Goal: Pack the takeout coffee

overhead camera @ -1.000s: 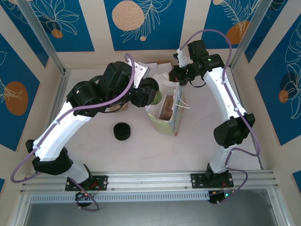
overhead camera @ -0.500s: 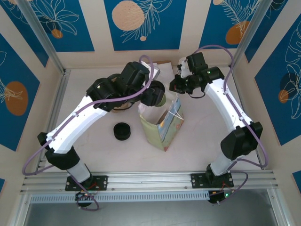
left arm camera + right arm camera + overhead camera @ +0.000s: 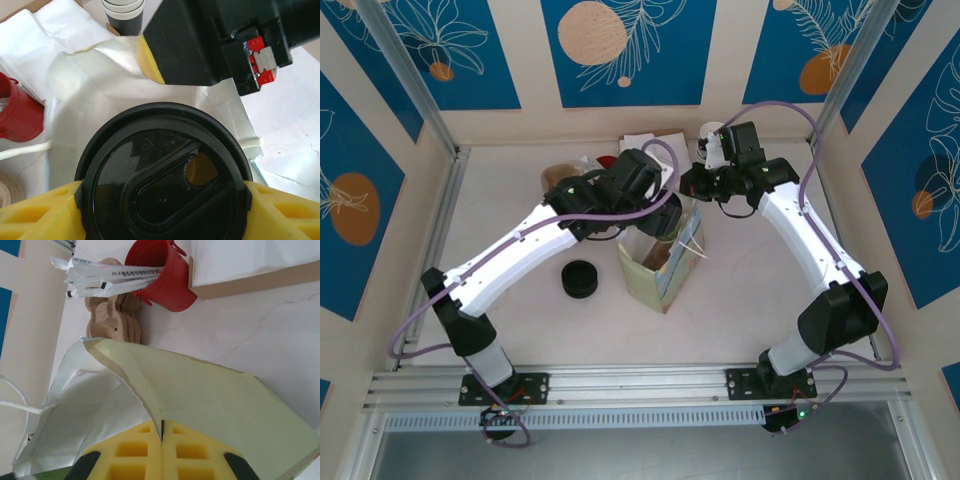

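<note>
**Lowering the cup into the held-open bag**

Near the middle of the table (image 3: 620, 330): a pale green bag (image 3: 655, 280), upright, mouth up. Directly over that mouth: the cup (image 3: 162, 165), clamped at the sides below its black lid (image 3: 150, 130) by the left gripper (image 3: 161, 209), yellow fingers (image 3: 35, 215) pressed to either side. At the bag's far-right rim: the right gripper (image 3: 161, 450), shut flat on the paper, pulling the mouth open.

For a clean step:
- Hold the rim taut and outward, away from the cup's path.
- Centre over the widest part of the opening before descending.
- Lower straight down, lid level, to guard against a spill through the sip hole.
- Avoid the near wall, likely to buckle inward under a nudge.
- Release only on reaching the bag's floor.
- Withdraw straight up, clear of the paper and the white cord (image 3: 25, 149).

Hard to read:
- Covered by the left wrist in the top view: most of the bag's mouth and nearly all of the cup.
- Cut off in the left wrist view: the cup's sides and the bag's floor, so no judging the depth left to go.
- Unidentified: a brownish patch (image 3: 658, 262) in the bag's mouth, and tan objects (image 3: 112, 325) beside the red bucket (image 3: 160, 275) near the far edge.
- Too small to read: print on the packets (image 3: 110, 272) in that bucket.
</note>
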{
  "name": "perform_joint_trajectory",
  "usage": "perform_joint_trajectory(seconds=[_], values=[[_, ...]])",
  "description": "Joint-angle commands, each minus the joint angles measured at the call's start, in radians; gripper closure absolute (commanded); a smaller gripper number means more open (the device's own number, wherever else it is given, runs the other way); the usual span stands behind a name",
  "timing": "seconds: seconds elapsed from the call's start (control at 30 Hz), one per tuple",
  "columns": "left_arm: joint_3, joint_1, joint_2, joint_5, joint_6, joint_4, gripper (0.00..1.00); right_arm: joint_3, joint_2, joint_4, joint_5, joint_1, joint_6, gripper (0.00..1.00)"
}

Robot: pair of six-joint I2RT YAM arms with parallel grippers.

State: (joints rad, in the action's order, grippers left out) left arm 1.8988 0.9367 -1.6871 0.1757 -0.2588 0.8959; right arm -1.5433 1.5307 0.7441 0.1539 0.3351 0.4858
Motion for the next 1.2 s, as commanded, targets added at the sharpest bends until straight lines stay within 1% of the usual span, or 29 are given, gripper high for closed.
perform_joint_trajectory(seconds=[0.0,0.13,0.3,0.47,0.7,0.87,0.97,1.17], values=[[-0.018,-0.011,-0.004,-0.004,0.045,-0.068,0.3,0.025,-0.038,-0.067,0.016,0.013,-0.013,1.0],[-0.102,-0.012,0.014,0.001,0.054,-0.138,0.3,0.082,-0.057,-0.124,0.033,0.018,0.0,1.0],[-0.163,-0.012,0.017,0.023,0.073,-0.185,0.3,0.099,-0.071,-0.14,0.041,0.037,0.008,1.0],[-0.184,-0.012,0.028,0.048,0.06,-0.168,0.3,0.063,-0.08,-0.106,0.041,0.047,0.021,1.0],[-0.223,-0.02,0.052,0.058,0.066,-0.167,0.29,0.059,-0.084,-0.142,0.056,0.046,-0.006,1.0],[-0.233,-0.037,0.05,0.045,0.09,-0.18,0.28,0.05,-0.064,-0.167,0.101,0.044,-0.035,1.0],[-0.262,-0.046,0.058,0.041,0.105,-0.213,0.27,0.07,-0.074,-0.209,0.15,0.048,-0.059,1.0],[-0.281,-0.053,0.07,0.032,0.12,-0.252,0.26,0.079,-0.089,-0.229,0.203,0.05,-0.097,1.0]])
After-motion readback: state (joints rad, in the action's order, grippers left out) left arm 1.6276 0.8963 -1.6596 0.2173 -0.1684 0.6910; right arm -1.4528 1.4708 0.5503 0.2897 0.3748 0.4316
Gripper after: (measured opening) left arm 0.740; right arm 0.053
